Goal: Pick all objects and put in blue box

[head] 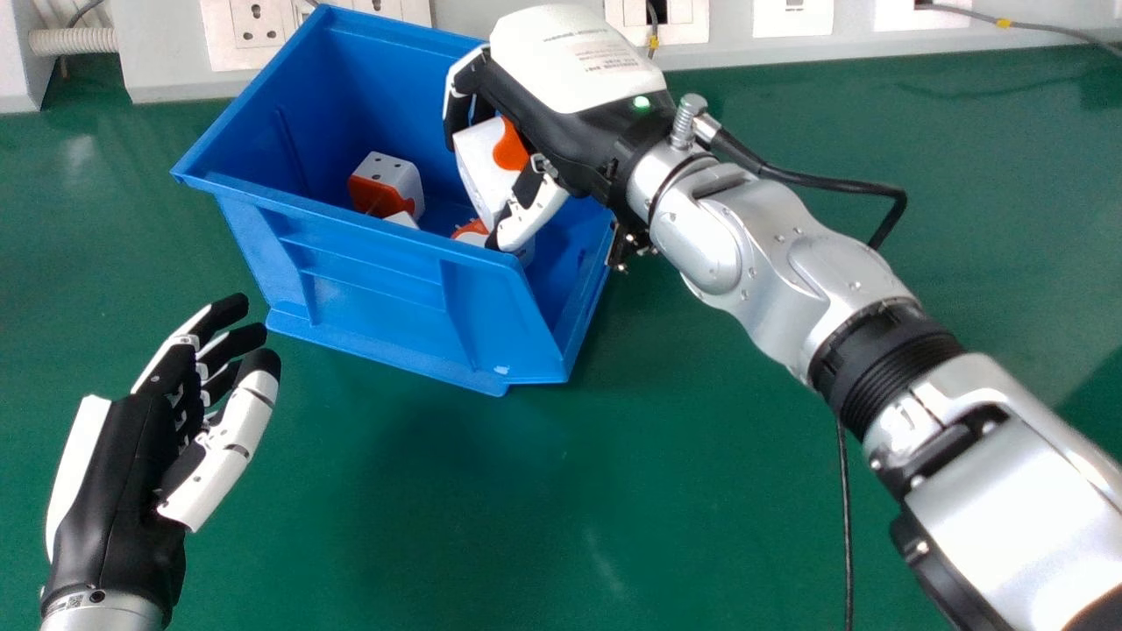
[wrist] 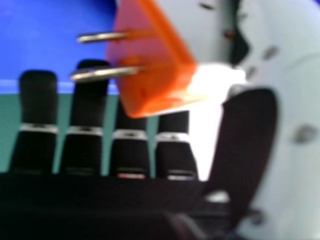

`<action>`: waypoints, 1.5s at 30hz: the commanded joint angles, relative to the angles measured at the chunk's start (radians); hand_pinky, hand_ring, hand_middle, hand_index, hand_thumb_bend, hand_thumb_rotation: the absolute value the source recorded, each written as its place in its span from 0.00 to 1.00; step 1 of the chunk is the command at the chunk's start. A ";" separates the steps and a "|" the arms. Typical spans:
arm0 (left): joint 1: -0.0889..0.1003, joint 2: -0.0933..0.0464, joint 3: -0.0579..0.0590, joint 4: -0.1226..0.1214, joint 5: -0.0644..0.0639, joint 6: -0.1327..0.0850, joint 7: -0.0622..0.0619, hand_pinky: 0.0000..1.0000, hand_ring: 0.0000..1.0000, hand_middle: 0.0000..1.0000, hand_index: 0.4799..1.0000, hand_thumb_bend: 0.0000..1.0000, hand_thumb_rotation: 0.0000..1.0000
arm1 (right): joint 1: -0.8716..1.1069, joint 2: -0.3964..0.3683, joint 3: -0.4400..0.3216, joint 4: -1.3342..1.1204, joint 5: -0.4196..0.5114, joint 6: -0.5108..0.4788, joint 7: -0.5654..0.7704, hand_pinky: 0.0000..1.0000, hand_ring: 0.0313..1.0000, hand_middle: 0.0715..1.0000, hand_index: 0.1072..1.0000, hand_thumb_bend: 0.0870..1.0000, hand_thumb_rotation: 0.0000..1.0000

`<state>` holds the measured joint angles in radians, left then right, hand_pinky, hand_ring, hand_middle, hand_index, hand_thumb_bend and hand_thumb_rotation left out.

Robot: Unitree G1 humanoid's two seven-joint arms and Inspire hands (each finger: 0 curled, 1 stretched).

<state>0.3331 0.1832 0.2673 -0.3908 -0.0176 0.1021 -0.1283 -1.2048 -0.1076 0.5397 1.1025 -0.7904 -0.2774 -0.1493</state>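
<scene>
- The right hand (head: 570, 109) has its fingers and thumb closed around a white-and-orange plug (head: 478, 162), up at the mouth of the blue box (head: 372, 294); how high the plug is above the box floor is hard to tell.
- From the right hand's own camera, the plug's orange face (wrist: 142, 80) is close by, with two metal pins (wrist: 107, 74) sticking out of it.
- Inside the box sits a second plug (head: 394, 180), white with an orange part and small holes in its top.
- Just beside it, a small white piece (head: 402, 219) peeks over the box's near wall.
- Another orange-and-white plug (head: 471, 230) lies in the box near the right thumb, partly hidden.
- The left hand (head: 114, 491) is relaxed and open, holding nothing, over the green table (head: 684, 491) at the head view's lower left, apart from the box.
- Behind the box, white wall sockets (head: 256, 24) line the table's far edge.
</scene>
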 commanded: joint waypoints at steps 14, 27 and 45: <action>0.032 -0.007 -0.009 -0.045 -0.001 -0.022 0.006 0.76 0.85 0.86 0.76 0.25 0.56 | -0.146 0.048 0.103 0.116 -0.074 -0.003 -0.102 0.35 0.42 0.49 0.42 0.45 0.00; 0.054 -0.016 -0.018 -0.066 0.001 -0.023 0.009 0.76 0.85 0.86 0.76 0.24 0.56 | -0.137 0.051 0.162 0.160 -0.126 -0.003 -0.225 0.36 0.43 0.48 0.41 0.45 0.00; 0.062 -0.023 -0.033 -0.083 0.006 -0.012 0.013 0.75 0.85 0.86 0.75 0.23 0.55 | -0.123 0.033 0.173 0.176 -0.119 -0.016 -0.112 0.40 0.60 0.67 0.55 0.41 0.00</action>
<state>0.3910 0.1634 0.2379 -0.4454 -0.0145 0.0980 -0.1258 -1.2968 -0.0626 0.7107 1.2943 -0.9093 -0.2958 -0.2424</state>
